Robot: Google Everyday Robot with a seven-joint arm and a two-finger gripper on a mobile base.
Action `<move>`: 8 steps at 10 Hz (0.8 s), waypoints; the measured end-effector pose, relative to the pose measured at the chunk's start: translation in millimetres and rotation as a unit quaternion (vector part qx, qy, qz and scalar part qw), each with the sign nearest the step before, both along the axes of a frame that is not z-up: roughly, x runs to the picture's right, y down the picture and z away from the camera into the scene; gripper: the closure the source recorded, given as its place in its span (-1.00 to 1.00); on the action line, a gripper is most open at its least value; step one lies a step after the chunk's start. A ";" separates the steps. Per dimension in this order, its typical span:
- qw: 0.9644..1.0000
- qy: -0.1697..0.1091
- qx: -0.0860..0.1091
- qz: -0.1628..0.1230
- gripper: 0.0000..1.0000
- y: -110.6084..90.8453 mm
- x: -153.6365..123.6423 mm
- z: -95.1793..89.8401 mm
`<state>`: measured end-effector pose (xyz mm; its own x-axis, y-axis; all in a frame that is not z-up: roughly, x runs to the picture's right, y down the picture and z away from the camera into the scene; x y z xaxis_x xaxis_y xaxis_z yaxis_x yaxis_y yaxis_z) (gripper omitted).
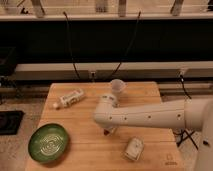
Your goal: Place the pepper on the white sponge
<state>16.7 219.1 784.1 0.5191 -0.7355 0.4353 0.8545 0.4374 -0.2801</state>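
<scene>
Prob. robot lab, wood bench, wall outlets, hanging pwr cables

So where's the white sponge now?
In the camera view, the white sponge lies near the front edge of the table, right of the green plate, beside the gripper.
</scene>
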 end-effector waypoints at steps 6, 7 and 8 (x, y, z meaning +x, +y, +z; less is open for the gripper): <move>0.999 0.007 0.001 0.035 0.96 -4.9 45.9 -6.2; 0.999 0.008 0.001 0.041 0.96 -6.0 55.4 -7.0; 0.999 0.011 0.000 0.048 0.96 -5.8 66.4 -7.8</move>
<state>83.0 213.3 776.4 0.5962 -0.6824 0.4229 0.8027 0.5164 -0.2984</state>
